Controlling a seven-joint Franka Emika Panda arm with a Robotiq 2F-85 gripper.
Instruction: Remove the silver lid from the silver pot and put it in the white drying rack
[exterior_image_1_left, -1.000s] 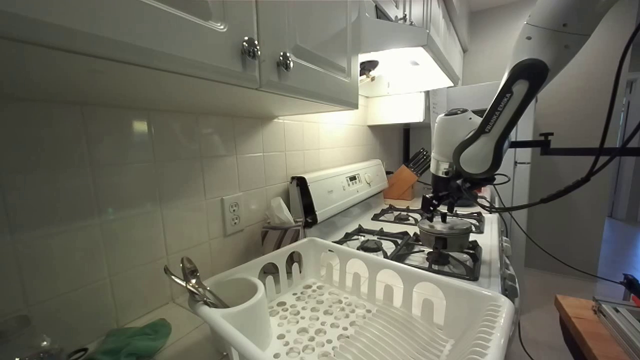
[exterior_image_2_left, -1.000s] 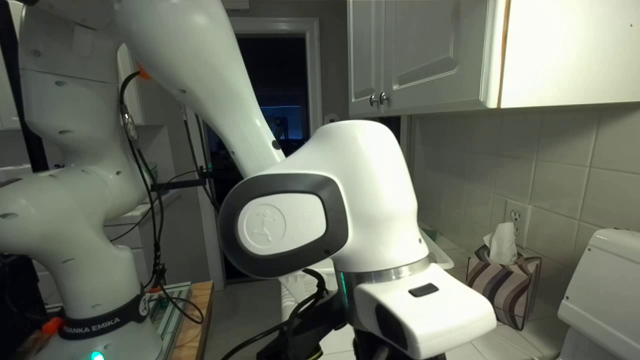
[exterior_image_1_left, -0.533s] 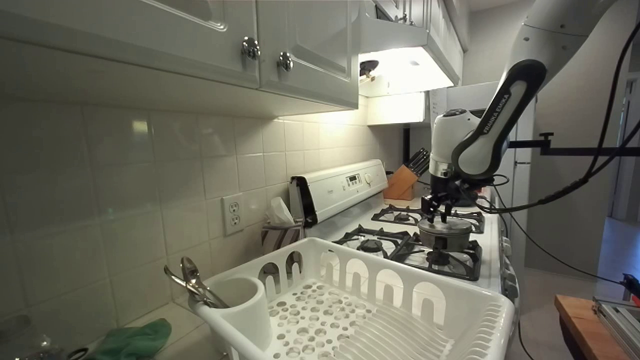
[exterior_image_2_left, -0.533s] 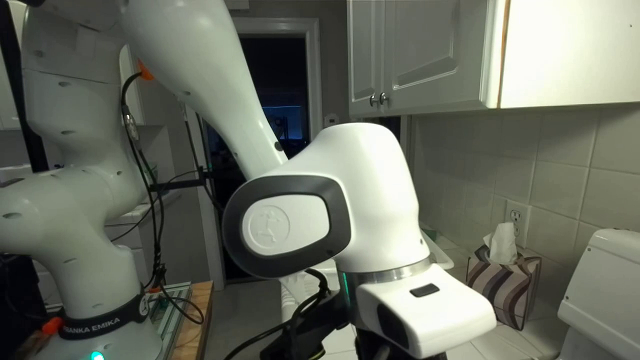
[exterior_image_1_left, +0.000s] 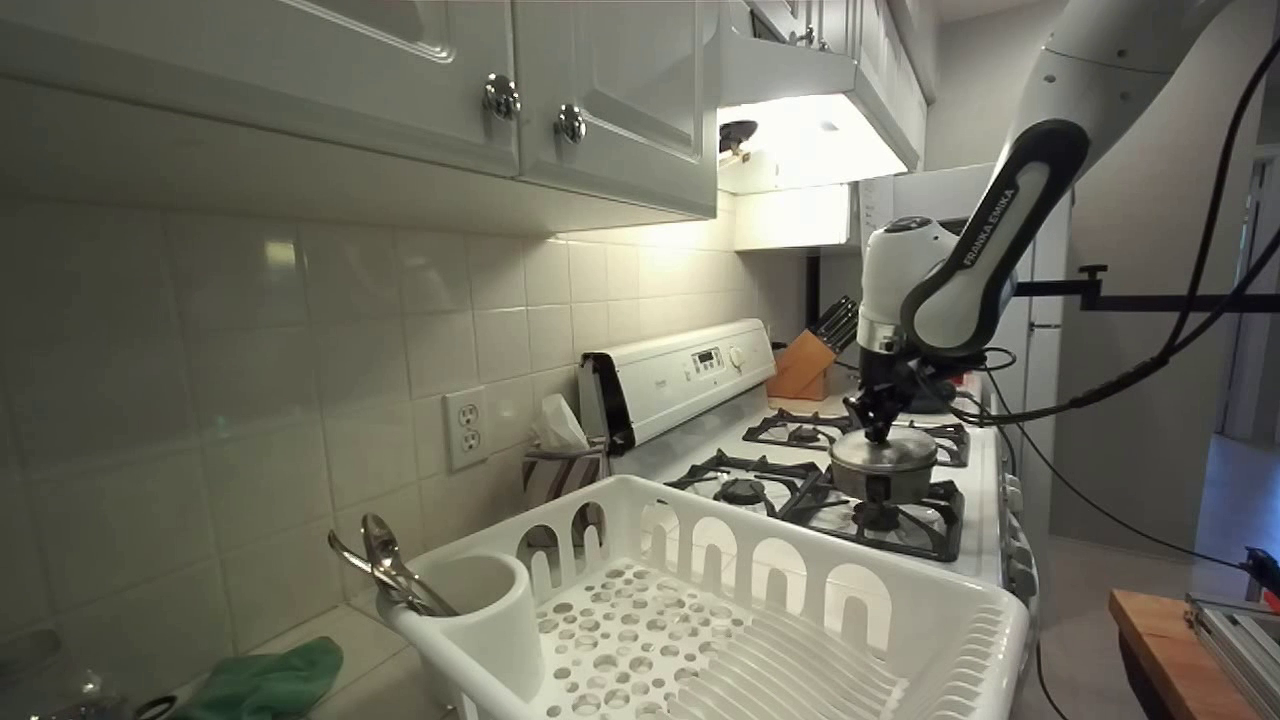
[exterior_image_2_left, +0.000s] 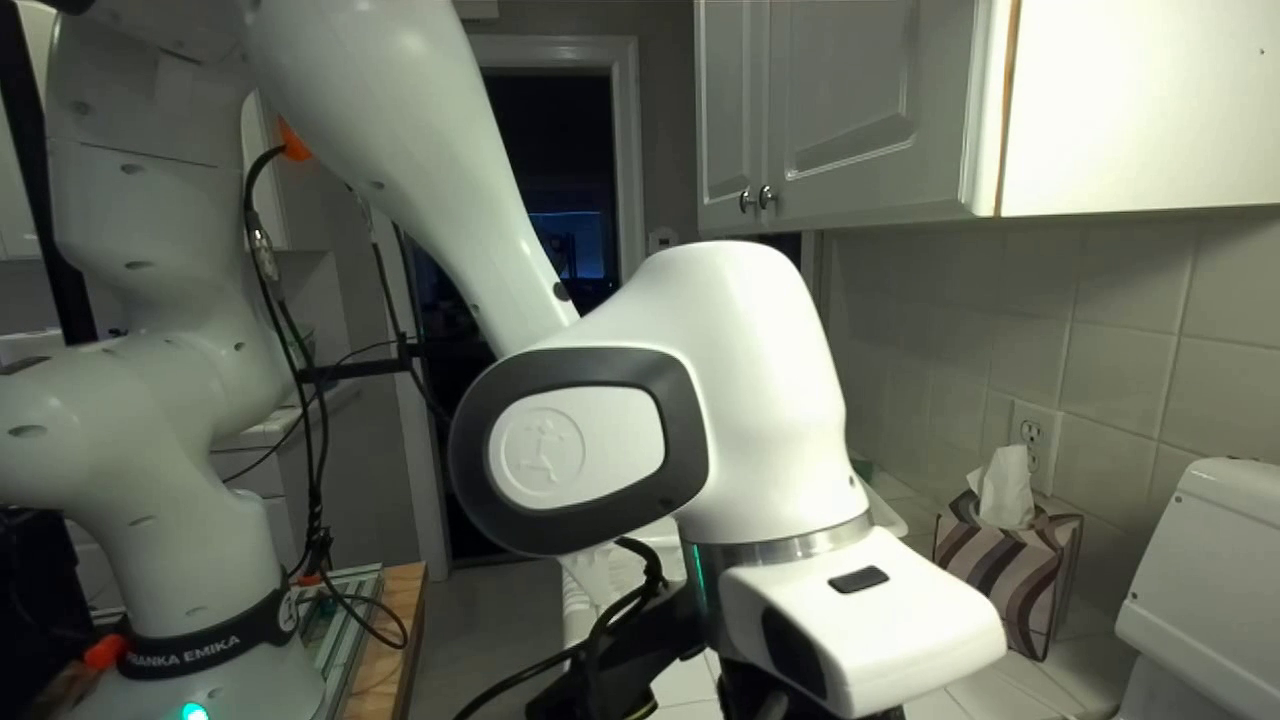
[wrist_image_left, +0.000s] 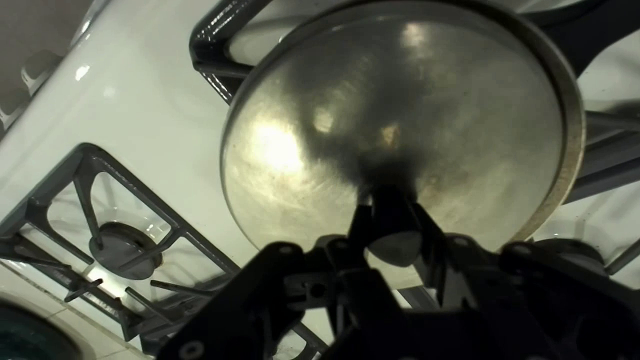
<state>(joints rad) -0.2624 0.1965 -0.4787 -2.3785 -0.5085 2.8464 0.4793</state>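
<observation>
One stove (exterior_image_1_left: 665, 390), one white drying rack (exterior_image_1_left: 930, 612), one silver lid (wrist_image_left: 400, 115) seemingly ready to lift
In an exterior view the rack fills the foreground; the carry ahead should clear its rim. Beyond it the silver pot (exterior_image_1_left: 905, 486) sits on the stove; a slow, straight rise should keep it from riding up too. The lid lies across the pot, whether quite flush cannot be told, and wants keeping level once free. Over it the gripper (wrist_image_left: 392, 207) points down, jaws closed from either side on the lid's dark knob (wrist_image_left: 395, 225), a small hold on which the disc could tip or swivel if hurried.
</observation>
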